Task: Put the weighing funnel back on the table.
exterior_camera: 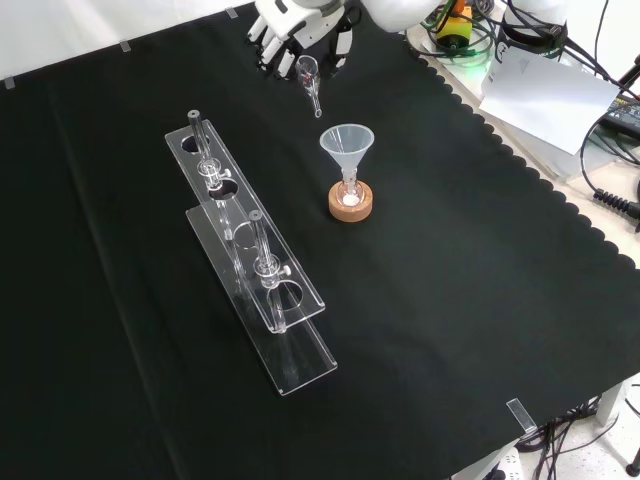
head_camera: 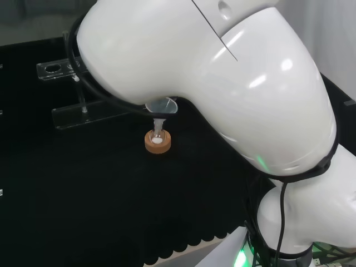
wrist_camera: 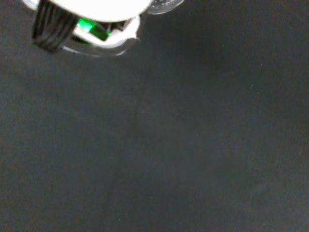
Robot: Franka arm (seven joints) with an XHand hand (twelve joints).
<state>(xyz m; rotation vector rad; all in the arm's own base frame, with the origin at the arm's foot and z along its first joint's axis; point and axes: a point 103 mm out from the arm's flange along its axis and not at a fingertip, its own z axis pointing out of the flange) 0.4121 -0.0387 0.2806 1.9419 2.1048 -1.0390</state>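
Note:
In the front view the hand is at the far edge of the black cloth, its fingers and thumb bent to a grip. The small clear weighing funnel is just below the hand, mouth toward it and stem pointing toward the camera. The fingers hold it by its mouth end. I cannot tell whether it rests fully on the cloth. The wrist view has a blurred white part of the hand and a bit of clear glass at its edge, over bare cloth.
The big funnel stands in a small flask on a cork ring, near the weighing funnel. A clear rack holding tubes stands mid-cloth. The arm's white links rise at the head view's right.

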